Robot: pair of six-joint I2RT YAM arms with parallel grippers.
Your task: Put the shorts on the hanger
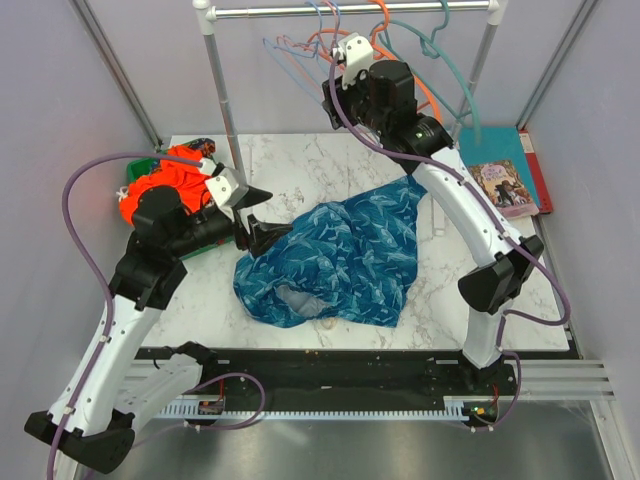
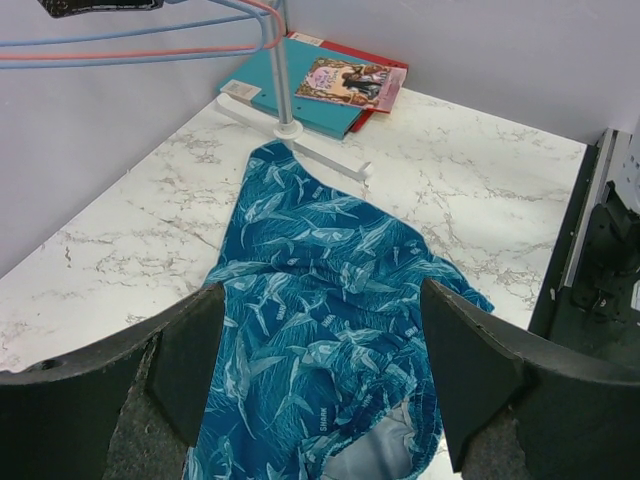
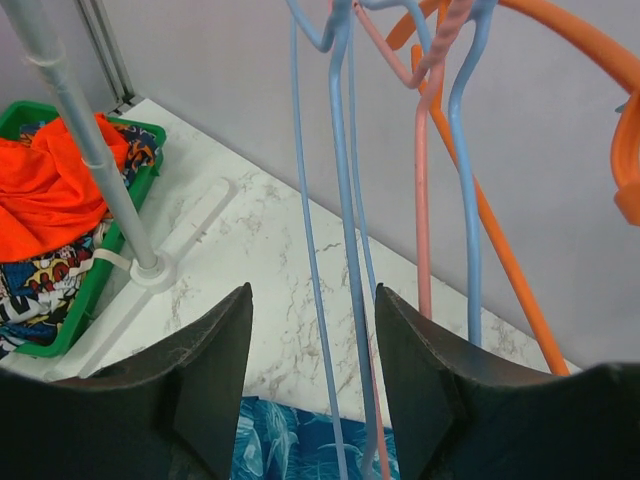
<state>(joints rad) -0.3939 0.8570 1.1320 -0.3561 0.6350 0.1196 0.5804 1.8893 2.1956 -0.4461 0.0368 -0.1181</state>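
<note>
Shorts (image 1: 340, 260) lie crumpled in a heap mid-table on the marble table (image 1: 300, 150), pale inner lining showing at the near side. They're on no hanger. The hanger (image 3: 345, 250), thin and pale blue, hangs from the rail (image 1: 350, 10) at the back, bunched w/ a thin pink hanger (image 3: 422, 220), an orange hanger (image 3: 500, 250) and a teal hanger (image 1: 455, 70).

R gripper (image 3: 312, 300) is up at the rail w/ fingers apart. The pale blue wires drop thru the gap, closer to the finger on the right of the wrist view. Can't tell if either finger touches a wire; nothing is clamped.

L gripper (image 1: 272, 212) is high, above the shorts' left edge, fingers wide apart and holding nothing. In its wrist view the printed fabric fills the space btw the two fingers. There's no contact w/ the cloth.

Green bin (image 1: 145, 170) sits at the back-left corner w/ an orange garment (image 1: 170, 180) piled in it. Books (image 1: 505, 185) lie at back-right near the rack post's foot: teal cover, red one under, picture cover on top.
</note>
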